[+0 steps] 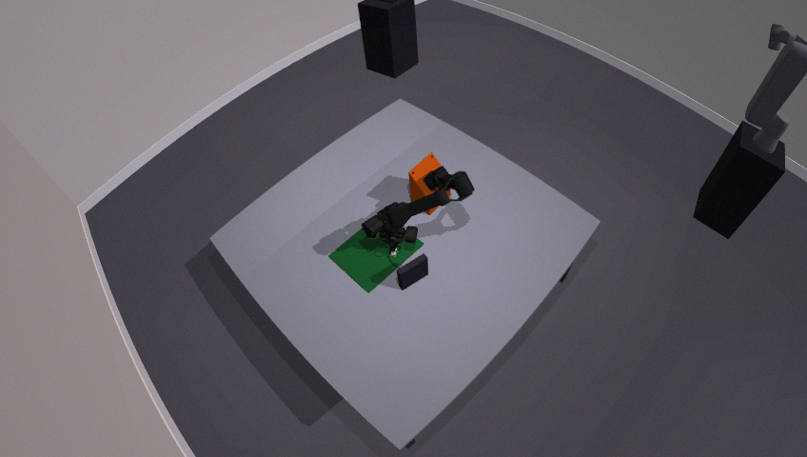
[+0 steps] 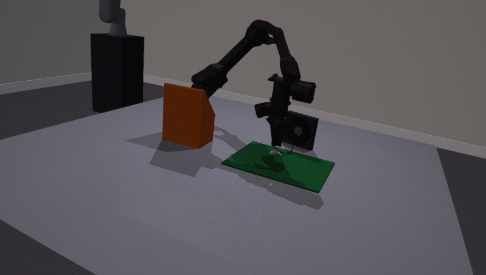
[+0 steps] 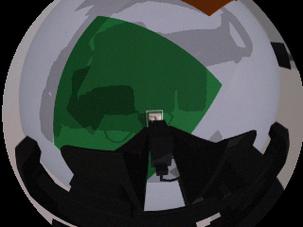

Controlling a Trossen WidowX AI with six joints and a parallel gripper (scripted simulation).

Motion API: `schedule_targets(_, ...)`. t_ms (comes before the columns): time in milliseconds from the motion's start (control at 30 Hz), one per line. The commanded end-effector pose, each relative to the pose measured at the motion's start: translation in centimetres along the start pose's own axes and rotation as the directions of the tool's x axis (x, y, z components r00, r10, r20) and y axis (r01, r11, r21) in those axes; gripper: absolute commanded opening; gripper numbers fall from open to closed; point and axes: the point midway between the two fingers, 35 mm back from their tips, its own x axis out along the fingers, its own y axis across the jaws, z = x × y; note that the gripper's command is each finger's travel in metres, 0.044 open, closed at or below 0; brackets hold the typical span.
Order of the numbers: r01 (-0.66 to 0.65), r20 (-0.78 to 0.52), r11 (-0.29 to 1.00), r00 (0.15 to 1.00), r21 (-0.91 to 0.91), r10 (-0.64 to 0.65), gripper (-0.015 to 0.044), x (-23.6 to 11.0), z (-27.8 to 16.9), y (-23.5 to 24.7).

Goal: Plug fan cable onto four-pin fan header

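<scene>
A green circuit board [image 1: 356,266] [image 2: 303,173] [image 3: 127,63] lies flat on the grey table [image 1: 453,317] [image 2: 102,191]. Its small pale four-pin header [image 2: 271,152] [image 3: 154,115] stands near the board's edge closest to the fan. The black fan [image 1: 412,271] [image 2: 300,130] stands upright just behind the board. My gripper [image 1: 391,246] [image 2: 276,144] [image 3: 158,130] points straight down over the header. It is shut on the dark plug [image 3: 162,148], which sits just above or on the header; I cannot tell if they touch. A thin cable [image 2: 287,153] loops from the plug to the fan.
An orange wedge-shaped block [image 1: 423,169] [image 2: 185,116] stands beside the arm's base, behind the board. Black pedestals [image 1: 387,36] [image 1: 736,181] [image 2: 116,71] stand on the floor beyond the table.
</scene>
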Motion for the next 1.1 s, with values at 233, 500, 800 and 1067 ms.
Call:
schedule_targets(233, 0.006, 0.000, 1.000, 1.000, 0.010, -0.006, 0.0000, 0.25, 0.05, -0.01)
schedule_targets(500, 0.006, -0.001, 1.000, 1.000, 0.008, -0.006, 0.0000, 0.35, 0.03, -0.03)
schedule_targets(800, 0.007, -0.001, 1.000, 1.000, 0.007, -0.007, 0.0000, 0.47, 0.03, -0.04)
schedule_targets(1067, 0.007, -0.001, 1.000, 1.000, 0.007, -0.007, 0.0000, 0.57, 0.04, -0.04)
